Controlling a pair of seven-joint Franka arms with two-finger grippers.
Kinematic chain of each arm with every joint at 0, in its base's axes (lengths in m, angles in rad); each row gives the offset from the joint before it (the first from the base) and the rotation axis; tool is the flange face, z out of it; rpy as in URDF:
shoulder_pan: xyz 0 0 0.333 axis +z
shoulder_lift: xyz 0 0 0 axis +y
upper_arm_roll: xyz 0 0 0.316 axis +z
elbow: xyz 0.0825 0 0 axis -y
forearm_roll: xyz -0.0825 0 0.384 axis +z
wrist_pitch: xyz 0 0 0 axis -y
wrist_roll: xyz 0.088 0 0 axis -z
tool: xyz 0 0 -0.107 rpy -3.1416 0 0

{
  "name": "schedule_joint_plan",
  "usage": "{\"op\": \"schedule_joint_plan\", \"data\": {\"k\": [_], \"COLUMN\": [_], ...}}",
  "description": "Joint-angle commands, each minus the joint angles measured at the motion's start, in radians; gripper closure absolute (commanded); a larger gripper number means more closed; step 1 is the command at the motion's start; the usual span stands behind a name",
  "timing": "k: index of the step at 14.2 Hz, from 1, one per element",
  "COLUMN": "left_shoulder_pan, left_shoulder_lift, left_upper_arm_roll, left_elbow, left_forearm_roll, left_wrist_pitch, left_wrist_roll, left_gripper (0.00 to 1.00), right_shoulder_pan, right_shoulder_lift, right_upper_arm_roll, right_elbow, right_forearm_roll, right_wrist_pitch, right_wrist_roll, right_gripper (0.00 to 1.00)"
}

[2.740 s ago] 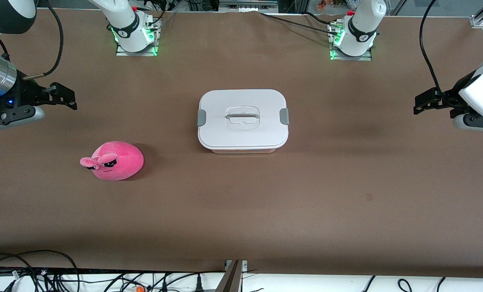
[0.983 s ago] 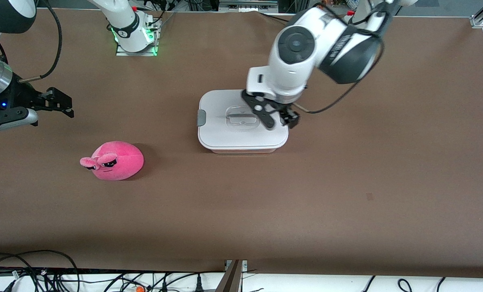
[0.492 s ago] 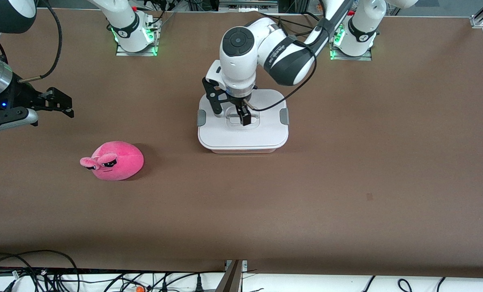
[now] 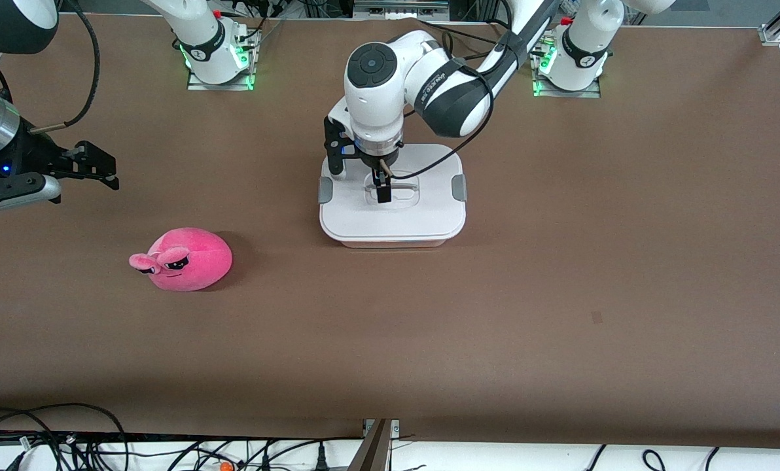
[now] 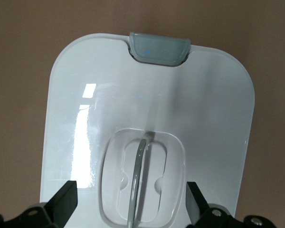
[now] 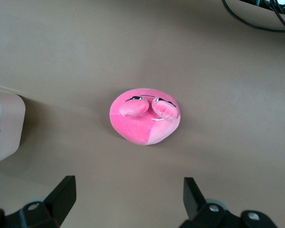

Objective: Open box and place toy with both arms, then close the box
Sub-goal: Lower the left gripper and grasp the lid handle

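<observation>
The box (image 4: 429, 219) sits mid-table with its white lid (image 5: 204, 118) on and a grey clip (image 4: 459, 188) at each end. My left gripper (image 4: 360, 178) hangs open just over the lid's clear recessed handle (image 5: 137, 183), one finger on either side of the recess, touching nothing. The pink toy (image 4: 184, 258) lies nearer to the front camera than the box, toward the right arm's end. My right gripper (image 4: 105, 169) waits open over the table at that end, with nothing between its fingers. Its wrist view looks down at the toy (image 6: 145, 115).
Both arm bases (image 4: 216, 55) stand along the table edge farthest from the front camera. Cables (image 4: 50, 438) and a metal bracket (image 4: 377, 445) lie past the edge nearest to it. A corner of the box (image 6: 7, 123) shows in the right wrist view.
My left arm swung in from its end of the table and came down over the lid, its gripper turning to straddle the handle. The right arm, toy and box stayed still.
</observation>
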Motion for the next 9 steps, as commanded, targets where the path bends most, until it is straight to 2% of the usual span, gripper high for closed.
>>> {"op": "schedule_joint_plan", "data": {"k": [1, 9], "left_shoulder_pan": [-0.012, -0.001], "left_shoulder_lift": [0.009, 0.007], "left_upper_arm_roll": [0.014, 0.013], "left_elbow": [-0.016, -0.039], "left_forearm_roll": [0.042, 0.069], "left_wrist_pitch": [-0.002, -0.005], "left_wrist_roll": [0.03, 0.031], "left_gripper": [0.0, 0.0], "right_shoulder_pan": [-0.006, -0.016], "right_shoulder_lift": [-0.004, -0.007], "right_upper_arm_roll": [-0.002, -0.027], "right_elbow": [0.008, 0.009], "right_forearm_roll": [0.005, 0.075], "right_wrist_pitch": [0.005, -0.013], "right_wrist_roll": [-0.001, -0.006], "right_gripper": [0.0, 0.0]}}
